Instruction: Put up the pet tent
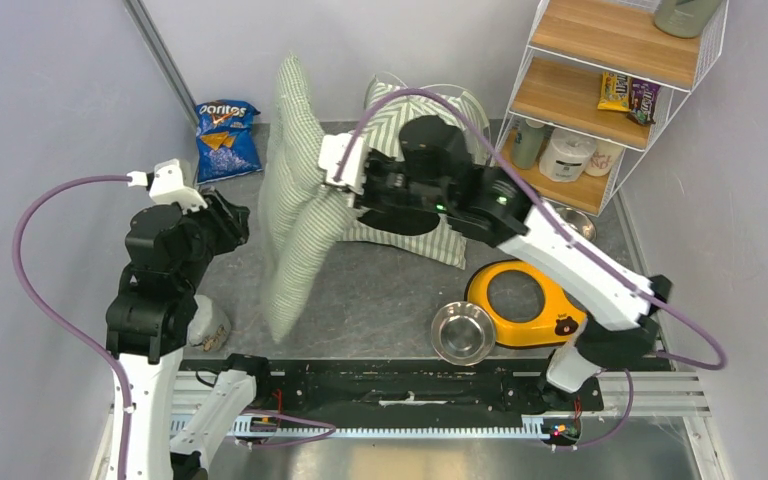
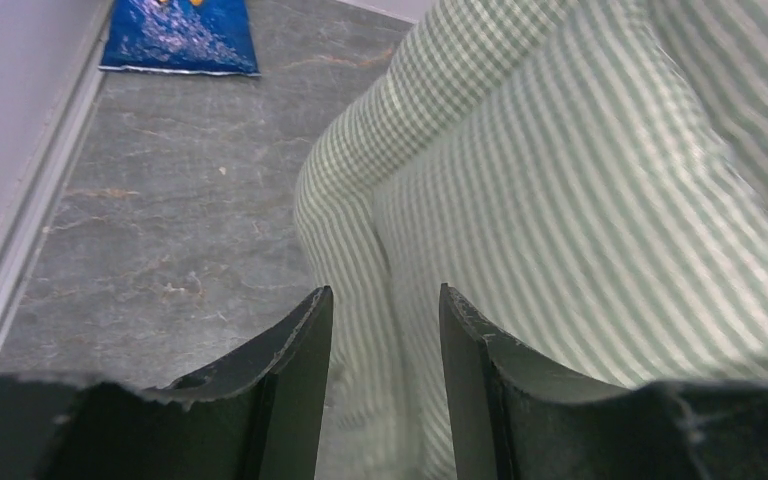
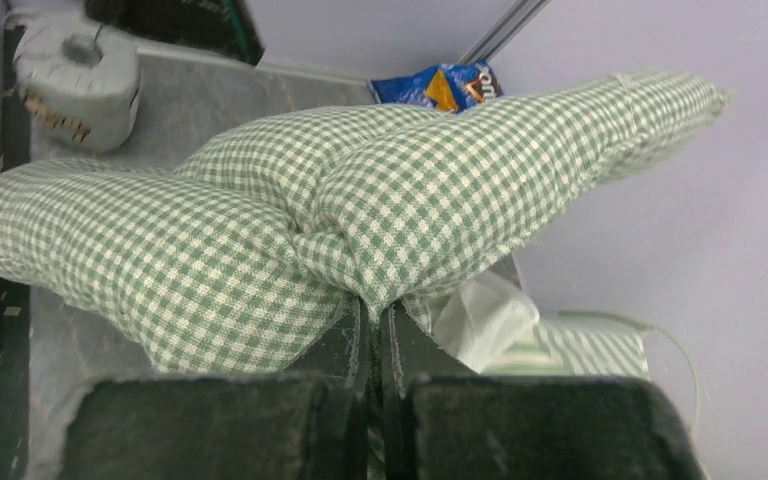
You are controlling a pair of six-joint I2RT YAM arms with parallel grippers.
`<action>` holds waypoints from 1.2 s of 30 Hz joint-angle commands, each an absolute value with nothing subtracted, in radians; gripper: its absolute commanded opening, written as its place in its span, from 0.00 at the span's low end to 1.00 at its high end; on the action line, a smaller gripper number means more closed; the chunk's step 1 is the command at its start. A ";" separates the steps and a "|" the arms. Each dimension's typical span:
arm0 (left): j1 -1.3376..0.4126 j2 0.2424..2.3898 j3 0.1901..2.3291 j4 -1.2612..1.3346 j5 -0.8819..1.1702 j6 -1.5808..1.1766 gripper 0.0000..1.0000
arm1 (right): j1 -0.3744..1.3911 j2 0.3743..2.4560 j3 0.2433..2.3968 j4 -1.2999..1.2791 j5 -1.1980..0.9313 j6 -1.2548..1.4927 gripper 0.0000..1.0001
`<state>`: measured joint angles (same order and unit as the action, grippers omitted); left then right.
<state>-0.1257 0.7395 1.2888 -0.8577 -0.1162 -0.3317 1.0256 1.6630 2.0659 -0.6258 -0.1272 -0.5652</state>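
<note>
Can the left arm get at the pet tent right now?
Probably not directly. The cushion, pinched upright by the right tool, stands between the open left tool and the pet tent, which lies behind it.

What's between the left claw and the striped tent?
The green checked cushion, hanging from the right gripper, stands between left gripper and pet tent, seen in the top view.

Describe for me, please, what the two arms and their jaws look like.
Both the left arm and right arm have white links joined by chunky black joint housings. A purple cable loops to each wrist. Small green lights glow on the right arm. The jaws are black, with flat inner faces.
</note>
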 commanded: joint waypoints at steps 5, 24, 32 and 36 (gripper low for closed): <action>-0.124 0.713 1.168 -0.757 0.034 -0.440 0.50 | 1.029 1.378 1.915 -0.832 -0.068 -0.582 0.00; -0.126 0.981 0.997 -0.243 0.375 -0.411 0.48 | 1.026 1.084 1.832 -0.914 0.069 -0.417 0.00; -0.144 1.195 1.065 0.028 0.473 -0.305 0.48 | 1.026 1.088 1.781 -0.848 0.273 -0.419 0.00; -0.172 1.290 1.075 0.214 0.491 -0.268 0.51 | 1.025 1.089 1.730 -0.801 0.303 -0.422 0.00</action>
